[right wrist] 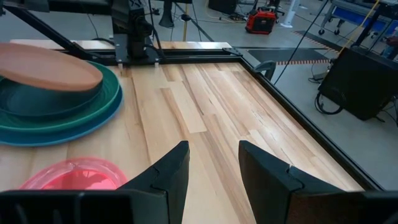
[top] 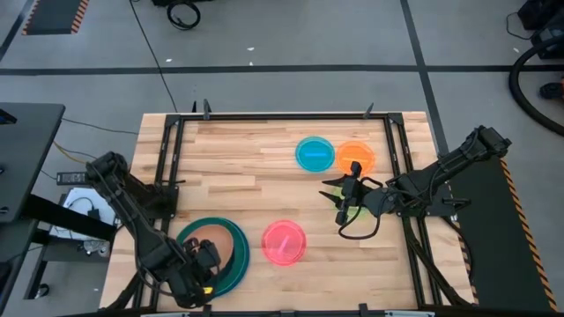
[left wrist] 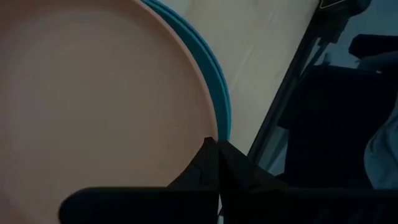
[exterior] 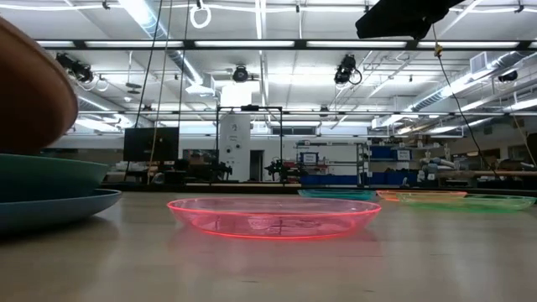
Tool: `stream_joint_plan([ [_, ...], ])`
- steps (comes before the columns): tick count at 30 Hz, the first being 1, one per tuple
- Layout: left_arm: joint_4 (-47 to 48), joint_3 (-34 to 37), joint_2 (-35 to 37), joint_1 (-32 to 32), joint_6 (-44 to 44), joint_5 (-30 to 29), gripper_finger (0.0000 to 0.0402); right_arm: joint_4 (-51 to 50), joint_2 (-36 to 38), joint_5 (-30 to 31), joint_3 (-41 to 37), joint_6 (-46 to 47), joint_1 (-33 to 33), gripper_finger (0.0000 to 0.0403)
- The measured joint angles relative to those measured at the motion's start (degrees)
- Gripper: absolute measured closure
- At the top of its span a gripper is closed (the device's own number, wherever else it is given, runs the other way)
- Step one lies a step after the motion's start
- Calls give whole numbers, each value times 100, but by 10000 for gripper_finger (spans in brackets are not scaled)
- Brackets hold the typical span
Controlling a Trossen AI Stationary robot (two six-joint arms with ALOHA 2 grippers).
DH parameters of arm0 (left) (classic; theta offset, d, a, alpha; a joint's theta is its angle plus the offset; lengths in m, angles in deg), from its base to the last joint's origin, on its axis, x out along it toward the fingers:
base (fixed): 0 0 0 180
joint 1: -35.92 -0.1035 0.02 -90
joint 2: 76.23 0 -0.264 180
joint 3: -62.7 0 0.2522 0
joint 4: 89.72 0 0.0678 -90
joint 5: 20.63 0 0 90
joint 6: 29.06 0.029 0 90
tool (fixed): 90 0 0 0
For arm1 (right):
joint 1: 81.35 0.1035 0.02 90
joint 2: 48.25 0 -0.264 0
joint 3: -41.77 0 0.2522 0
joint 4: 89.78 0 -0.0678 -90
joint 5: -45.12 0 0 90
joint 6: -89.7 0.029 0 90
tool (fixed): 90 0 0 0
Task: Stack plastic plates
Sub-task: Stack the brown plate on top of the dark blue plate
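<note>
Wooden table (top: 247,167), black frame around its edge; plates in two groups.

Near-left corner: stack of large blue plate (right wrist: 93,127) at the bottom, large teal plate (right wrist: 102,102) on it, dark teal plate (right wrist: 37,102) above that; tan-brown plate (right wrist: 50,65) uppermost, tilted, one edge raised off the stack.

Left gripper (top: 204,257): over this stack, fingers (left wrist: 214,165) pressed together, pinching the rim of the tan-brown plate.

Pink plate (top: 284,242): lying flat, alone, just right of the stack, apart from it.

Far-right area: cyan plate (top: 315,153) and orange plate (top: 356,157) side by side, rims touching or nearly so; translucent green plate (top: 351,210) nearer, largely covered by the right arm.

Right gripper (top: 342,195): above the green plate, fingers spread, holding nothing; pointed across the table toward the stack.
</note>
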Motion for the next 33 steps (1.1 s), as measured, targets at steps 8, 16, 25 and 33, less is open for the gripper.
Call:
stream_joint_plan([
  [8, -37, 1, -218, 0, -12, 199, 401, 0, 0, -1, 0, 0, 0, 253],
  [16, -75, 2, -243, 11, 4, 215, 401, 0, 0, -3, 0, 7, 0, 253],
  [25, -398, 0, -454, -54, 175, 348, 401, 0, 0, -7, 0, 26, 1, 253],
  [33, -328, 2, -1037, -3, 384, 794, 401, 2, 0, -11, 0, 42, 0, 253],
])
